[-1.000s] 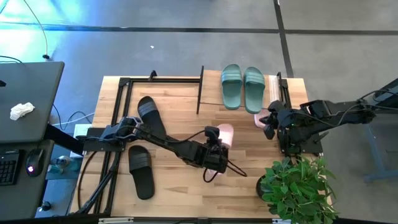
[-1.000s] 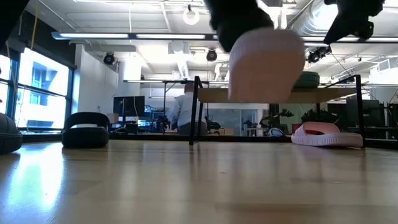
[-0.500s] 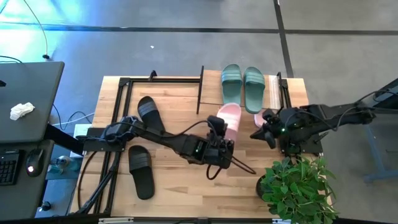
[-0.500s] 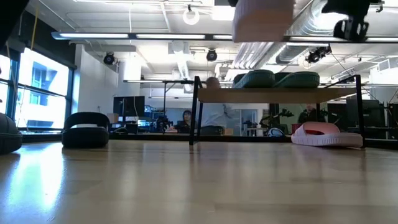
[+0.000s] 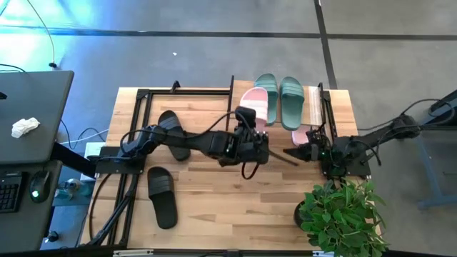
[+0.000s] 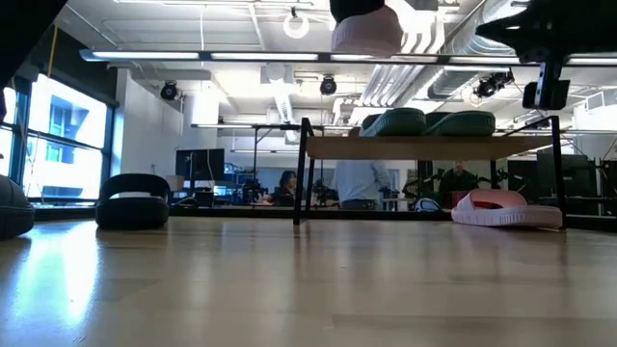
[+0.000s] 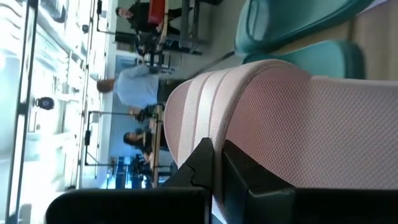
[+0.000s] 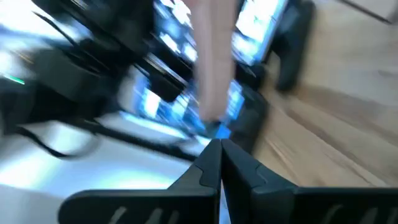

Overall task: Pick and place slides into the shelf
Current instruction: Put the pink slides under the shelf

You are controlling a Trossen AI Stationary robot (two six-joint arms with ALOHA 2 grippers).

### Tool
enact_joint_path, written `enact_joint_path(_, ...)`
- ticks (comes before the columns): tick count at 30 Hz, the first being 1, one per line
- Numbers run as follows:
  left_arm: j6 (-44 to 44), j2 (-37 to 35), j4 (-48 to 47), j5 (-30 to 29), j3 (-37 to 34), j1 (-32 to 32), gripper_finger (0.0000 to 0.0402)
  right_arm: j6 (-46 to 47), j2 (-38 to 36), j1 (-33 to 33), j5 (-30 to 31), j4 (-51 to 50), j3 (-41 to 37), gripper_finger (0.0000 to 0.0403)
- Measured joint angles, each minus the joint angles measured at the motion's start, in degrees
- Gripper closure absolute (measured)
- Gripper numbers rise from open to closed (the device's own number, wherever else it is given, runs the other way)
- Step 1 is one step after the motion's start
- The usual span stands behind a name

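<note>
Left gripper [image 5: 251, 125] stretched across the table [image 5: 214, 207] toward the shelf [image 5: 243, 111], fingers clamped on a pink slide [image 5: 255, 106], held up off the table beside the sage-green pair [image 5: 279, 98] on the shelf's top board. Right gripper [image 5: 300, 152] extended high over the table's right side, fingers pressed together, nothing in them. Second pink slide [image 6: 506, 207] sat on the table by the shelf. Black slides [image 5: 162, 196] well apart at left.
</note>
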Motion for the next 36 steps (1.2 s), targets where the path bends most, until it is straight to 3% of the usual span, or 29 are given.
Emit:
enact_joint_path(4, 0.2, 0.0, 0.5, -0.3, 0.7, 2.4, 0.0401, -0.6, 1.5, 3.5, 10.7, 17.8, -6.4, 0.0403)
enact_joint_path(7, 0.2, 0.0, 2.5, -0.4, 0.8, 4.2, 0.0401, -0.7, 3.1, 4.7, 14.7, 20.5, -7.3, 0.0403)
enact_joint_path(18, 18.9, 0.0, 26.0, 0.7, 0.8, 5.2, 0.0401, -8.0, 9.3, 2.6, 15.1, 24.6, -3.3, 0.0397)
enact_joint_path(24, 22.0, 0.0, 31.3, 2.0, 0.8, 5.6, 0.0401, -5.0, 12.3, -0.4, 11.4, 25.2, -3.3, 0.0314)
enact_joint_path(30, 23.4, 0.0, 33.1, 1.9, 0.8, 7.0, 0.0401, -6.8, 16.1, -0.8, 13.3, 33.6, -3.3, 0.0213)
enact_joint_path(36, 23.3, 0.0, 34.9, 2.4, 0.8, 7.9, 0.0401, -9.7, 20.7, -0.8, 15.4, 38.5, -3.3, 0.0193)
